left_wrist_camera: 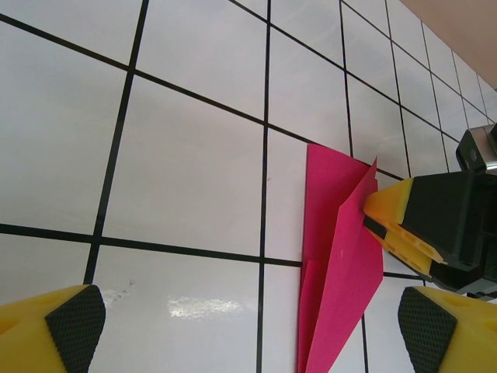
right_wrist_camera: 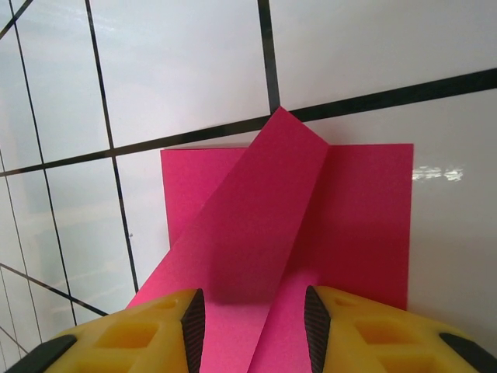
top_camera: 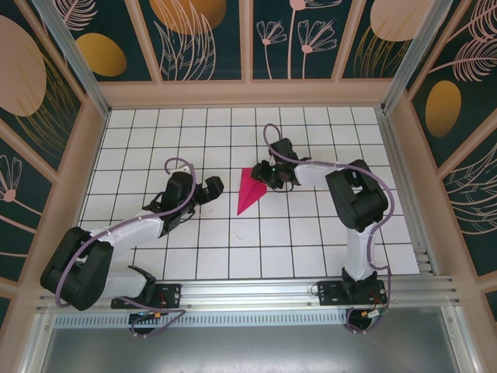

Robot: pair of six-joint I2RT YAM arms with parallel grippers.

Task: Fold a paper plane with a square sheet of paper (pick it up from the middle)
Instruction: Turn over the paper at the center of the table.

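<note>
- While the white gridded table [top_camera: 311,233] takes up the whole floor of the scene, the pink paper plane [top_camera: 249,194] lies on it near the middle.
- The plane's long axis runs on a slant. Its blunt tail is far and to the right, and its pointed nose is near and to the left.
- The left gripper [top_camera: 215,186] stands just left of the plane and apart from it, with its jaws spread wide and nothing between them.
- The right gripper [top_camera: 266,176] is the nearer tool. It sits right at the tail and reaches in across it from the right, and the nose lies away from it, nearer and leftward.
- Its jaws stand partway apart astride the raised fold [right_wrist_camera: 264,202] along the plane's middle. I cannot tell whether the pads press the paper.
- The next crease or lift probably falls to the right gripper, working from the tail along that slanted line.
</note>
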